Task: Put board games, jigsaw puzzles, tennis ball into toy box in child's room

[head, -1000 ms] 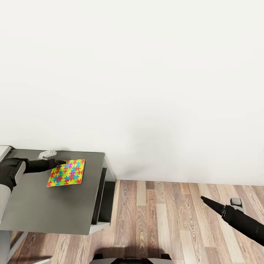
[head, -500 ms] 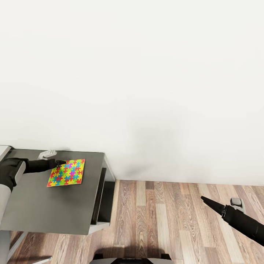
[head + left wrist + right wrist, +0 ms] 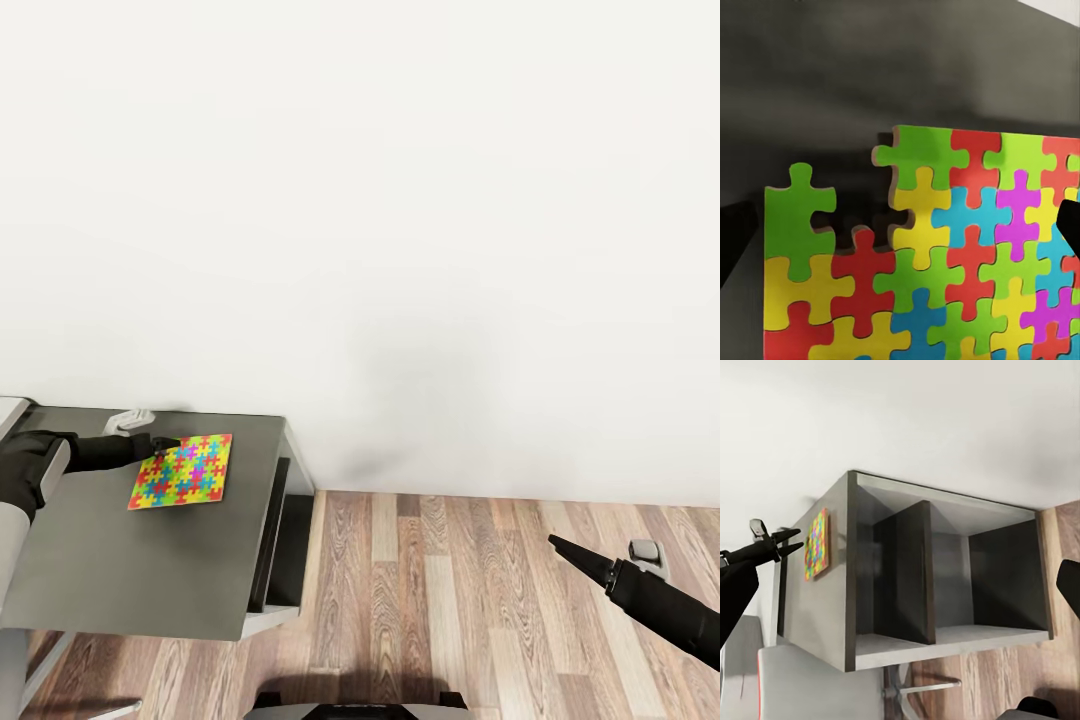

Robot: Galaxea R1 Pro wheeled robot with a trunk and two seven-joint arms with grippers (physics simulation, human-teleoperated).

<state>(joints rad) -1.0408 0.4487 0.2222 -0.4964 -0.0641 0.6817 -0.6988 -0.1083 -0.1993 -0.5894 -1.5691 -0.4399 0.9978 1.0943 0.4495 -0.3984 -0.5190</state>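
Jigsaw puzzle [image 3: 181,470], small flat multicoloured mosaic square, lies on dark grey cabinet top [image 3: 150,560] at far left; left gripper [image 3: 165,442] w/ jaws spread straddles its far-left corner, flat side up; right gripper [image 3: 560,545], jaw state unclear, well apart over wood floor [image 3: 450,600]

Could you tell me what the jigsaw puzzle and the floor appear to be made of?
The jigsaw puzzle looks like printed cardboard: its flat, matte interlocking pieces come in bright colours, with a thin brownish edge showing at the cut-out corner. The floor looks like wood or wood-look laminate, with brown planks showing grain streaks and a slight sheen. As these are rendered views, neither material is certain.
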